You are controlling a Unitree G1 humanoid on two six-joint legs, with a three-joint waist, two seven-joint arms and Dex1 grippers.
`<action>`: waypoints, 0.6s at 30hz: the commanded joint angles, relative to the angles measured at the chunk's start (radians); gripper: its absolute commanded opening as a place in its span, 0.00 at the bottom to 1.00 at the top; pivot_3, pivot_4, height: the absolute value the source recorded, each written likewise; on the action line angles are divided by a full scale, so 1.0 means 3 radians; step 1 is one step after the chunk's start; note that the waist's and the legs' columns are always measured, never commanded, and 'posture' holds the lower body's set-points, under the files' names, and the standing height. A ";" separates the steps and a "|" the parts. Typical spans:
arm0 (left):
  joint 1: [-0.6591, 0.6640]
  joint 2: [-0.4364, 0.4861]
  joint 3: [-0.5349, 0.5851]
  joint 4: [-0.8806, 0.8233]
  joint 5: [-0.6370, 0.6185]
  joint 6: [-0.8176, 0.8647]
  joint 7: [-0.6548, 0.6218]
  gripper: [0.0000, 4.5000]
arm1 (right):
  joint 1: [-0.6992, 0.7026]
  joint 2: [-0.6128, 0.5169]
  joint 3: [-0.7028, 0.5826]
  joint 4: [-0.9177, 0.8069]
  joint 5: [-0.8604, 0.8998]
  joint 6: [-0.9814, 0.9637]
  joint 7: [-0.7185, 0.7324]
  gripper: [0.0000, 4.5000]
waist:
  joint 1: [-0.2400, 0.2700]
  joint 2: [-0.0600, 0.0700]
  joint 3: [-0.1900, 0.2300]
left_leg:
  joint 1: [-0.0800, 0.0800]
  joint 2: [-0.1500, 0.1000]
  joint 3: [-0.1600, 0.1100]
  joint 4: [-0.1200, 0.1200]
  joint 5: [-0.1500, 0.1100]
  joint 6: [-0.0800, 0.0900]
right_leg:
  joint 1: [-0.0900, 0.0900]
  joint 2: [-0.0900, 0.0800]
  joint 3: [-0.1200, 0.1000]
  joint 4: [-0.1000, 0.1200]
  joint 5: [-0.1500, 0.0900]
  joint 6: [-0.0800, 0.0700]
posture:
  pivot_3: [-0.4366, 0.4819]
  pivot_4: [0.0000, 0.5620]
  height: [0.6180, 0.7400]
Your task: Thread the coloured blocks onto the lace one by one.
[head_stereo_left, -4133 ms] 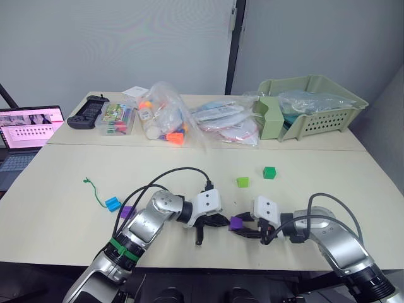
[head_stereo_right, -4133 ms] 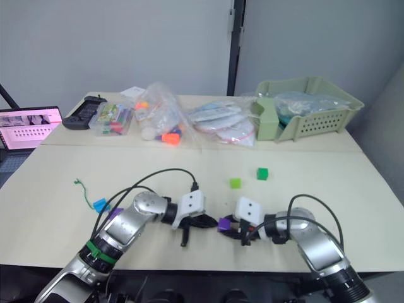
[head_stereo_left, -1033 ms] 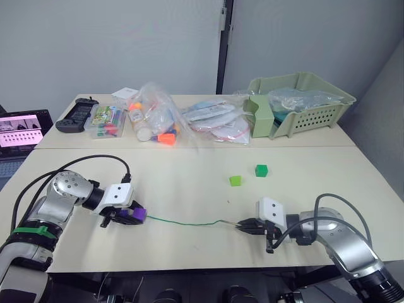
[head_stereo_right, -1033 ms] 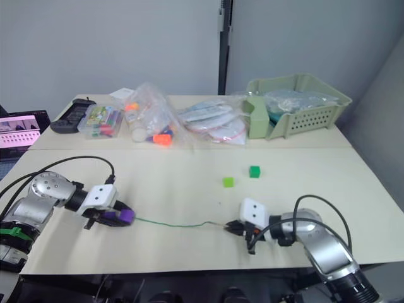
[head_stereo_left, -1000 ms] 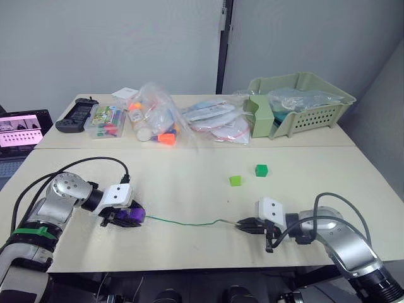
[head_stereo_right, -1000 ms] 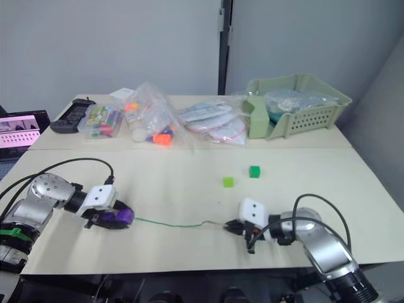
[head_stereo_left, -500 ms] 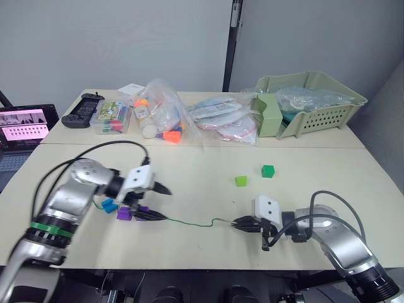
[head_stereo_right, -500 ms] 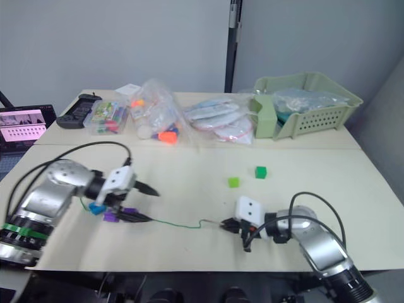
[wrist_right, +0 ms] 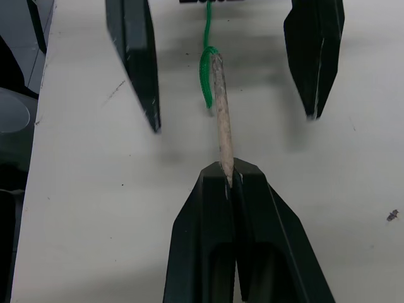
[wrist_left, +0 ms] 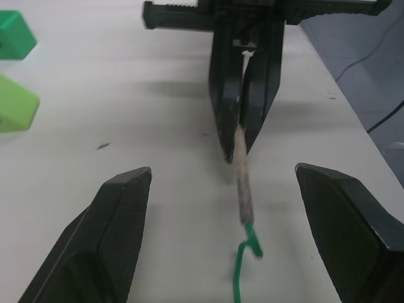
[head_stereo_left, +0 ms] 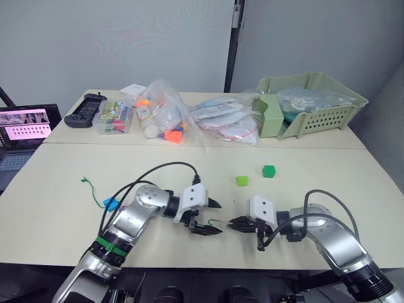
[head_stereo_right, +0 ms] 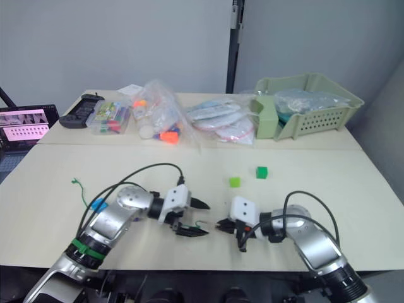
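Near the bench's (head_stereo_left: 353, 170) front edge, the right end effector (head_stereo_left: 231, 222) pinches the lace's (wrist_right: 219, 107) pale tip. Facing it, the left end effector (head_stereo_left: 213, 218) is spread, released. Light green block (head_stereo_left: 242, 181) and dark green block (head_stereo_left: 269, 171) sit mid-bench; blue block (head_stereo_left: 112, 203) near the left edge.

Behind the left pincer (head_stereo_left: 211, 218), the lace (head_stereo_left: 96, 191) runs out of sight under the arm. Any purple blocks there are hidden; only the blue block (head_stereo_left: 112, 203) peeks out.

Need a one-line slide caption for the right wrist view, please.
Right gripper shut on the thin green lace's stiff pale tip, open left gripper facing it.
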 commanded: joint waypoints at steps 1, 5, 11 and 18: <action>-0.0037 0.0034 0.0044 -0.0026 0.0001 -0.0021 0.0002 0.85 | 0.0016 -0.0045 -0.0049 -0.0117 0.0013 0.0005 -0.0002 0.00 | -0.0005 0.0000 0.0000 | 0.0000 0.0000 0.0000 0.0000 0.0000 0.0000 | 0.0000 0.0000 0.0000 0.0000 0.0000 0.0000 | 0.48 0.27 1.00; -0.0068 0.0047 0.0043 -0.0033 -0.0003 -0.0006 0.0001 0.76 | 0.0027 -0.0053 -0.0047 -0.0123 0.0013 0.0008 -0.0011 0.00 | -0.0002 0.0000 0.0000 | 0.0000 0.0000 -0.0002 0.0000 0.0000 0.0000 | 0.0000 0.0000 0.0000 0.0000 0.0000 0.0000 | 0.48 0.27 1.00; -0.0061 0.0073 0.0051 -0.0078 -0.0020 0.0029 0.0010 0.38 | 0.0031 -0.0055 -0.0044 -0.0108 0.0008 0.0000 -0.0016 0.00 | 0.0001 0.0000 0.0000 | 0.0000 -0.0001 -0.0002 0.0001 0.0000 0.0000 | 0.0001 -0.0001 0.0000 0.0000 0.0000 0.0001 | 0.48 0.27 1.00; -0.0001 0.0117 0.0051 -0.0164 -0.0021 0.0068 0.0018 0.01 | 0.0043 -0.0069 -0.0046 -0.0118 0.0014 0.0002 -0.0024 0.00 | 0.0001 0.0000 0.0000 | 0.0001 0.0000 -0.0002 0.0001 0.0000 0.0000 | 0.0001 -0.0001 0.0000 0.0000 0.0000 0.0001 | 0.48 0.27 1.00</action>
